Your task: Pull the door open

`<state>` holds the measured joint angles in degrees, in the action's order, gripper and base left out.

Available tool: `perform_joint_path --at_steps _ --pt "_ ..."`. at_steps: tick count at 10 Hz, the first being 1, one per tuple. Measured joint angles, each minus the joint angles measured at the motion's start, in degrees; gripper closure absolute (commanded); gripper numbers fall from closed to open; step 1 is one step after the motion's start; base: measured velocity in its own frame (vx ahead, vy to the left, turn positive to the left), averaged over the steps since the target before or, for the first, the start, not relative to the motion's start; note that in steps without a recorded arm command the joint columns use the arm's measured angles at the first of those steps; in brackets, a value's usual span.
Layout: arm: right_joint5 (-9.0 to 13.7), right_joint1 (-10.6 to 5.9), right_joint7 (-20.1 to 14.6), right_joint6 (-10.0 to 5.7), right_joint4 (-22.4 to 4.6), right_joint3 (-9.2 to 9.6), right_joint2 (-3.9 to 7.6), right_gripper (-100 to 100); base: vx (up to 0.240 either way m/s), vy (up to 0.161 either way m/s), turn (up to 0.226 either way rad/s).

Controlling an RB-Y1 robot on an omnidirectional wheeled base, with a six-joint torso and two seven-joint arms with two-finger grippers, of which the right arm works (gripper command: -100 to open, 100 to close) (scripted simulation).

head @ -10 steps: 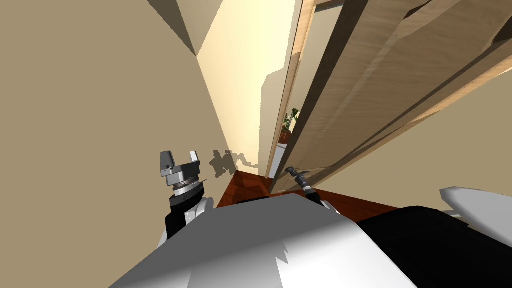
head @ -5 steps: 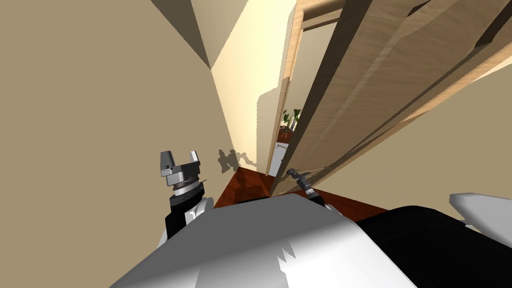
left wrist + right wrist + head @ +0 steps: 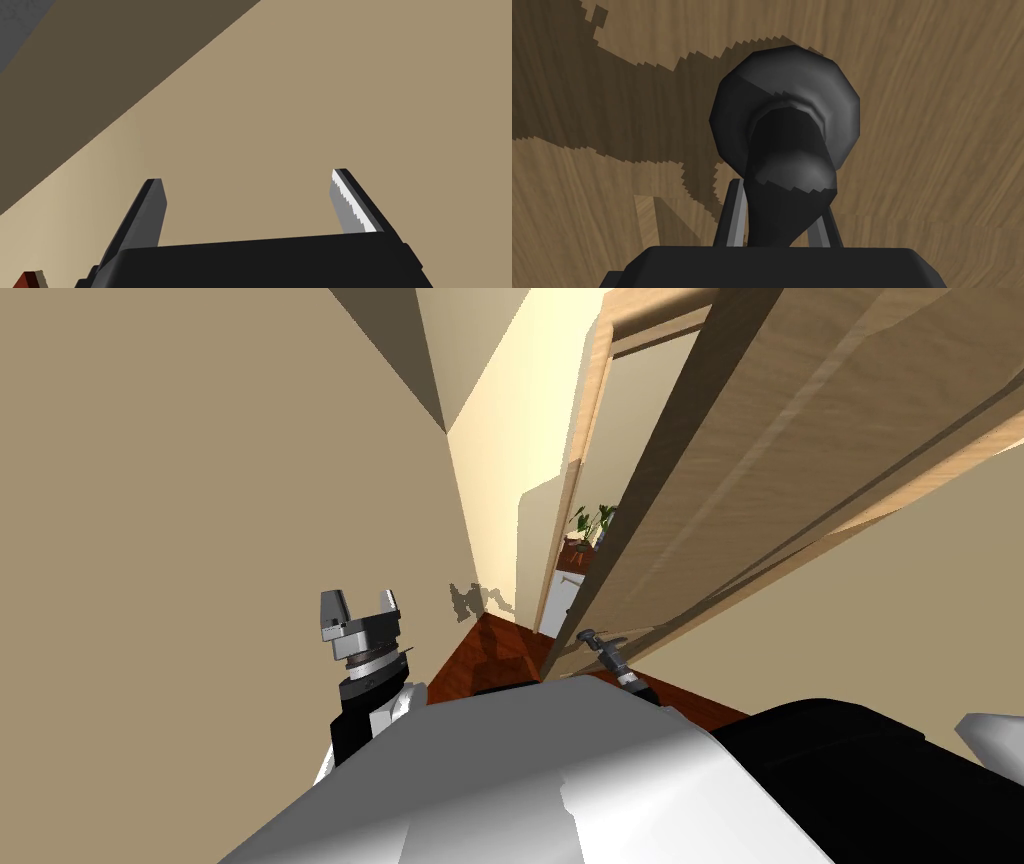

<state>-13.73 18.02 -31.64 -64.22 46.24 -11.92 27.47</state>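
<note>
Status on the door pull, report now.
Right gripper shut on door handle. Left gripper open, facing the wall. Door ajar. No obstruction seen.

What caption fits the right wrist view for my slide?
Right gripper shut on the dark door handle, close against the wooden door.

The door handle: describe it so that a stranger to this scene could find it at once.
Find the light wooden door, ajar on the right. Near its free edge sits the dark grey handle, a round base with a stubby lever. It is the only dark fitting on the wood, with the right gripper shut on it.
</note>
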Motion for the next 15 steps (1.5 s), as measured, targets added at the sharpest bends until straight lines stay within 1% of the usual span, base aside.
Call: perform_joint_path --at_steps 2,4,5,7,12,15 --pt "-0.5 -0.23 -0.3 -2.28 -2.1 -0.29 0.43 100 -0.214 -0.064 0.183" --pt "-1.0 0.88 -0.7 -3.77 -2.1 -0.76 0.64 100 -0.152 -0.052 0.084" --pt "-1.1 1.01 -0.8 -3.91 -2.2 -0.66 0.53 100 -0.175 -0.040 0.164" --pt "-1.2 0.69 -1.0 -4.37 -2.9 -0.86 0.81 100 -0.229 -0.081 0.183" --pt "-2.0 -0.03 -1.3 -6.27 -4.9 -0.88 1.20 100 -0.211 -0.072 0.153" --pt "-2.3 -0.25 -1.5 -7.21 -5.7 -1.22 1.70 100 -0.210 -0.057 0.141"
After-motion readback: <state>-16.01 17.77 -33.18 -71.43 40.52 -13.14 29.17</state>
